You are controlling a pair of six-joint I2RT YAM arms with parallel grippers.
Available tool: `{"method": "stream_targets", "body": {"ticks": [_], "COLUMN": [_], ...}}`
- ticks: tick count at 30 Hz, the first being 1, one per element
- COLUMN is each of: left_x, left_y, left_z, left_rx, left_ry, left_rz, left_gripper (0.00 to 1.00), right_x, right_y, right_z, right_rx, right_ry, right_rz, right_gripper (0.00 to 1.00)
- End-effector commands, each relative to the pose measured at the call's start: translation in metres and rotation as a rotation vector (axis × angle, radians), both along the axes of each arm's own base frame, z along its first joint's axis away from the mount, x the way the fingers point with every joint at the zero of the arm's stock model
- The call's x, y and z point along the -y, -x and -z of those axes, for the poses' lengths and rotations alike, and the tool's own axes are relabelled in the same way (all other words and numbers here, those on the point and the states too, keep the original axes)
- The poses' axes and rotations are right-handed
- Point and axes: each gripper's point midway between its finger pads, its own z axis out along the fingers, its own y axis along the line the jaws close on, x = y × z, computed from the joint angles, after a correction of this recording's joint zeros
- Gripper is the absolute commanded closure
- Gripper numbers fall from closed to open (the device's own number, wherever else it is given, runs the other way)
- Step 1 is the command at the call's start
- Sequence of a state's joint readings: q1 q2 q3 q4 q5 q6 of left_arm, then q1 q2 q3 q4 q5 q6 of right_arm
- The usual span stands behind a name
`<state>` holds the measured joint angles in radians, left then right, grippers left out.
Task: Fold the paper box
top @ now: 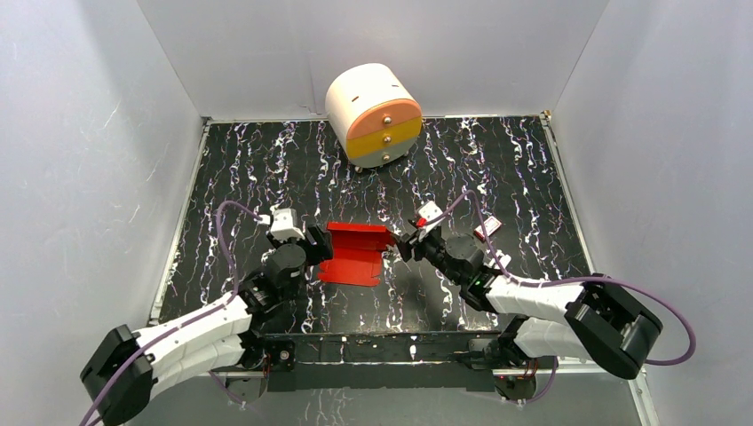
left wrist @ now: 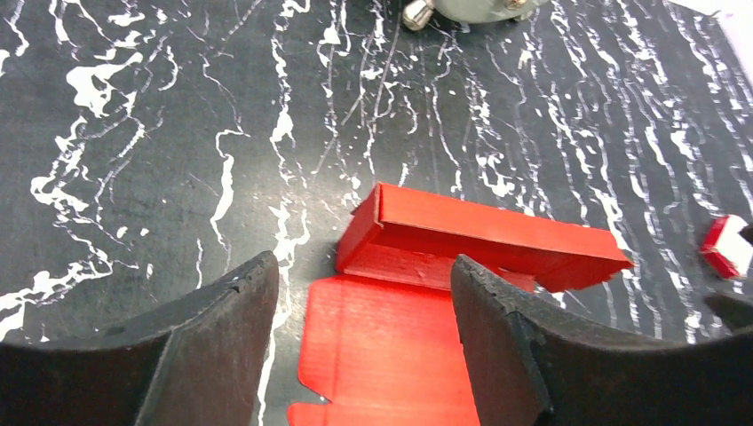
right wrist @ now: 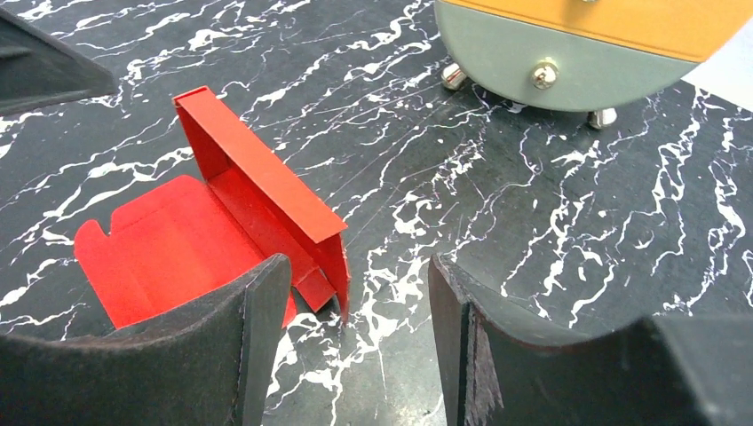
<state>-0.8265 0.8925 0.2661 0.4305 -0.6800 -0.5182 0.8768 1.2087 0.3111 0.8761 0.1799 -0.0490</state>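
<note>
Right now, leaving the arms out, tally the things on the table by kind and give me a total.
paper box, red: 1
round drawer unit, white, orange and yellow: 1
small red-and-white packet: 1
Total: 3
</note>
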Motion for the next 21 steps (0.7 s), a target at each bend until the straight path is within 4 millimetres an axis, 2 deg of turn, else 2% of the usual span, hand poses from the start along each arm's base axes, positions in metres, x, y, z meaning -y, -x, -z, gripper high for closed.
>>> {"method": "stream_targets", "body": {"ticks": [1, 3, 7, 10, 13, 17, 21], "left_x": [0.003, 0.011, 0.017, 0.019, 0.024, 0.035, 0.027], "left_y": [0.022, 0.027, 0.025, 0.014, 0.007, 0.004, 0.005], "left_z": [0.008, 0.006, -0.002, -0.014, -0.016, -0.021, -0.02], "left_rx": [-0.163, -0.199, -0.217, -0.216, -0.276, -0.315, -0.32], "left_ry": [0.054, 0.081, 0.078, 0.062, 0.082, 0.143, 0.135], "left_rz": [0.036, 0.076, 0.091, 0.094, 0.123, 0.164, 0.13], "left_gripper": [0.3, 0.22, 0.16, 0.14, 0.14, 0.14, 0.14], "right_x": [0.006, 0.005, 0.0, -0.004, -0.004, -0.006, -0.013], "right_y": [-0.011, -0.013, -0.019, -0.021, -0.024, -0.024, -0.019], "right_z": [-0.016, -0.018, -0.019, -0.019, -0.011, -0.001, 0.003], "right_rx": [-0.012, -0.016, -0.022, -0.045, -0.062, -0.076, -0.06], "right_ry": [-0.027, -0.033, -0.029, -0.04, -0.026, -0.017, -0.027], "right_rz": [0.073, 0.075, 0.079, 0.08, 0.08, 0.036, -0.042], "right_gripper": [0.33, 0.33, 0.33, 0.33, 0.35, 0.37, 0.41]}}
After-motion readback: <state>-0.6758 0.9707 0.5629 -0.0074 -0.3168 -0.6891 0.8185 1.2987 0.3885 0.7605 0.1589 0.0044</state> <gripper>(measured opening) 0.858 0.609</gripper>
